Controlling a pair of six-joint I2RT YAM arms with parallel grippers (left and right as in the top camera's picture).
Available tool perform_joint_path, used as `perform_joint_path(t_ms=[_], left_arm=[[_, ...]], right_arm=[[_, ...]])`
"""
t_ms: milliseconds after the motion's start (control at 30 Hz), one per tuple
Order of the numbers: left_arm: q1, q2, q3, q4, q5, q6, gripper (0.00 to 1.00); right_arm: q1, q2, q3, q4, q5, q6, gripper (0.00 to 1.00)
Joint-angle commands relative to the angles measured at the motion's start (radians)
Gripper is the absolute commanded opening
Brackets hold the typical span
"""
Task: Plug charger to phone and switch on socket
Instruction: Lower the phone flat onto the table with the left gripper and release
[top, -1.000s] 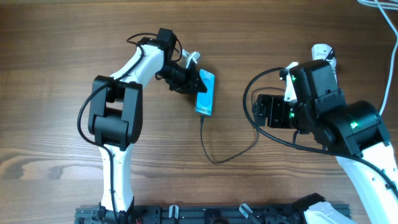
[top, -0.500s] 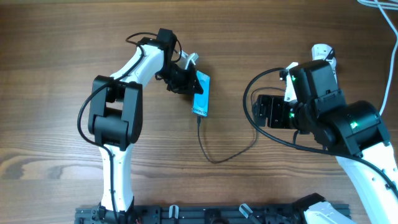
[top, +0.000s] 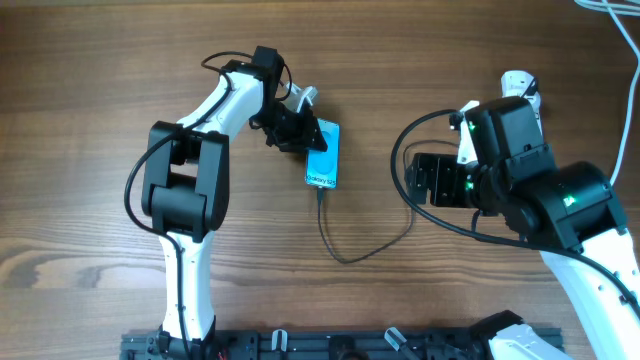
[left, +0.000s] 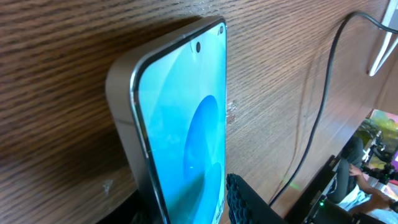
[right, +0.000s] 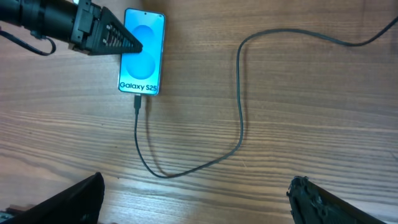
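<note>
R tool nearest: spread wide, empty, kept clear of the work. Charger loops fwd, tip at phone bottom port, looks plugged. Phone tilted on bench, mid-left. L tool at its left edge, prob steadying it; gripping or not, can't tell. Socket not made out.

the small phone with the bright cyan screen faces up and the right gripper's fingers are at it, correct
No: the left gripper is at the cyan-screened phone; the right gripper stands open, well away, as the right wrist view shows.
</note>
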Motion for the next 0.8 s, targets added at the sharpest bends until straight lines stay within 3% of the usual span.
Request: perform_joint_path(t_ms=[0, 67, 167, 200, 300, 367, 633, 767], left_arm=[[0.001, 0.013, -0.008, -0.011, -0.060, 0.004, 0.36], [0.001, 0.013, -0.008, -0.016, -0.083, 0.004, 0.45], [0.001, 0.013, -0.008, -0.023, -0.112, -0.003, 0.48], [0.002, 0.013, -0.008, -0.024, -0.113, -0.003, 0.69], [0.006, 0.013, -0.008, -0.026, -0.113, -0.003, 0.82], [0.012, 0.013, -0.008, -0.034, -0.113, -0.010, 1.00], [0.094, -0.135, -0.005, -0.092, -0.110, -0.064, 1.00], [0.110, -0.334, -0.005, -0.082, -0.289, -0.193, 1.00]], right_arm=[[-0.003, 0.004, 0.014, -0.013, -0.010, -0.014, 0.96], [-0.003, 0.004, 0.014, -0.021, -0.010, -0.014, 0.96], [-0.003, 0.004, 0.014, -0.024, -0.010, -0.014, 1.00], [-0.003, 0.004, 0.014, -0.024, -0.010, -0.014, 1.00], [-0.003, 0.004, 0.014, -0.026, -0.010, -0.015, 1.00], [-0.003, 0.004, 0.014, -0.026, -0.010, -0.014, 1.00], [-0.005, 0.004, 0.016, -0.047, -0.006, 0.011, 1.00], [-0.053, 0.039, 0.082, -0.094, -0.005, 0.033, 1.00]])
